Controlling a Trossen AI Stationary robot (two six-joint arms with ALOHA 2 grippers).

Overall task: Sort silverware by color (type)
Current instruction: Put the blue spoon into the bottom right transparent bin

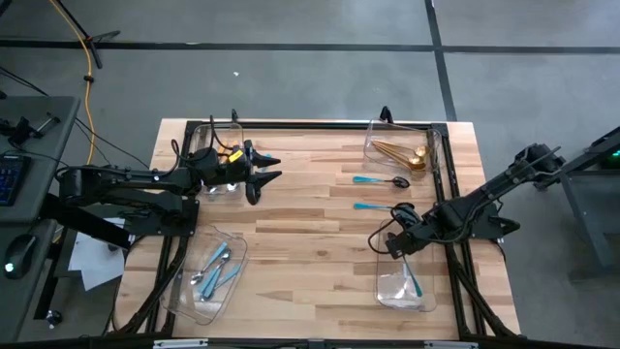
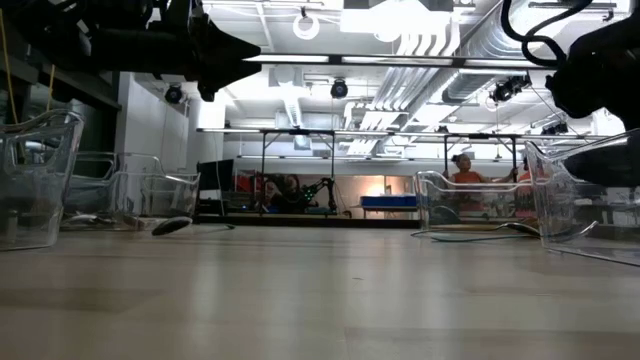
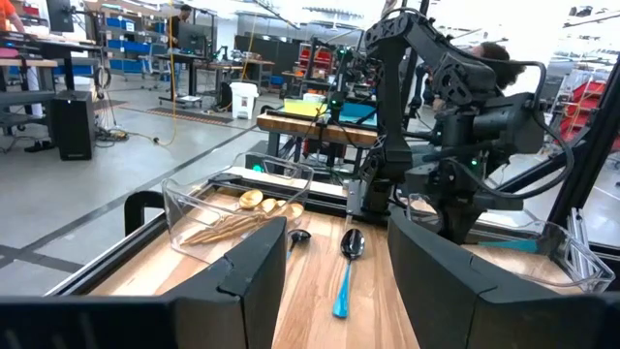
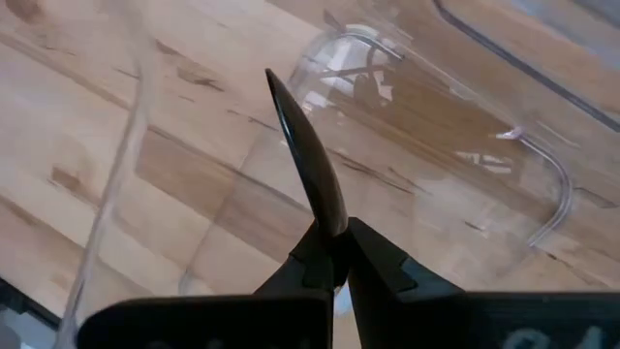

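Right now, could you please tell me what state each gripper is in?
Left gripper: open, holding nothing, beside the top-left bin.
Right gripper: shut on a black utensil, above the bottom-right bin.

Pale matt wood table; clear glossy plastic bins; shiny gold metal spoons; matt black fingers

Four clear bins on wooden table (one per corner).

Overhead cam looks straight down on the table; low cam skims it; left wrist cam looks across it, right wrist cam sits close over the bottom-right bin.
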